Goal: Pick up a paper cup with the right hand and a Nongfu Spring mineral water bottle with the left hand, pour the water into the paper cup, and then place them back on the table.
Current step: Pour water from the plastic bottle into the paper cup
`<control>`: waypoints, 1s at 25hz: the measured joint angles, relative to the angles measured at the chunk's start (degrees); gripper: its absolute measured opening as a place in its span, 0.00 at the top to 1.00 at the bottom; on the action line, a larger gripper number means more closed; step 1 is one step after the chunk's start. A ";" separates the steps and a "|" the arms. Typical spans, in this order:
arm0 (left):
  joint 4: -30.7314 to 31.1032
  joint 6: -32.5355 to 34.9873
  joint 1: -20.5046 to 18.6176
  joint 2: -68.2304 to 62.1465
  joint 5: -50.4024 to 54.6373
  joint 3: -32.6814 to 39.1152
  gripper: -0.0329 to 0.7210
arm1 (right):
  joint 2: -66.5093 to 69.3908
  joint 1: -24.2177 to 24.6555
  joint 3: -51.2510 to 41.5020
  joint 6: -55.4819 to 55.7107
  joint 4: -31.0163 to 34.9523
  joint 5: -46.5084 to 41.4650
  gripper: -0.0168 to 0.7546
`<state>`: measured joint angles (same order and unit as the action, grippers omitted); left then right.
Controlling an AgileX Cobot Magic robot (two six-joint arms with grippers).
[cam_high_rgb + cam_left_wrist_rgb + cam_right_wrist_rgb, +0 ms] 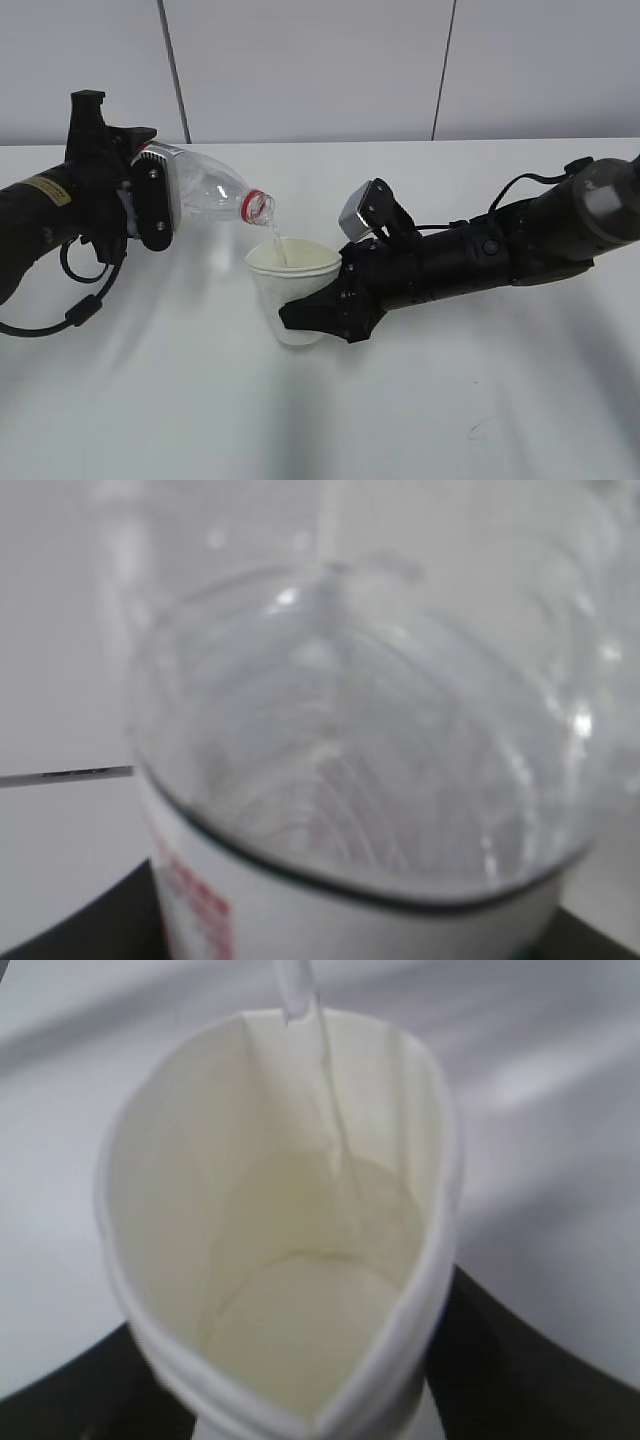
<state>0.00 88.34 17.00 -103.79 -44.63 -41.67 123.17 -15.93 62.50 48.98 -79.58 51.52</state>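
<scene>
Pouring is under way: the left hand (150,205) is clamped around the base of the Nongfu Spring mineral water bottle (210,195), holding it above the bench (320,400). The bottle's long axis runs outward from that hand toward the right hand, tipped slightly downward, so its red-ringed mouth hangs just over the near rim of the paper cup (293,290). A thin stream of water (277,240) falls from the mouth into the cup. The right hand (335,305) is closed on the cup's side, squeezing the rim into an oval, and holds it upright directly below the bottle mouth. The right wrist view shows the stream (330,1090) landing inside the cup (280,1260), with shallow water (300,1330) at the bottom. Judging from this, the cup is nowhere near full.
</scene>
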 joint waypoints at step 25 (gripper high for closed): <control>-11.74 -2.69 4.42 0.00 0.00 0.00 0.44 | 0.10 0.00 0.00 0.00 3.23 -0.12 0.37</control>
<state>-11.74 85.65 21.42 -103.79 -44.63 -41.67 123.27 -15.93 62.50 48.98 -76.35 51.40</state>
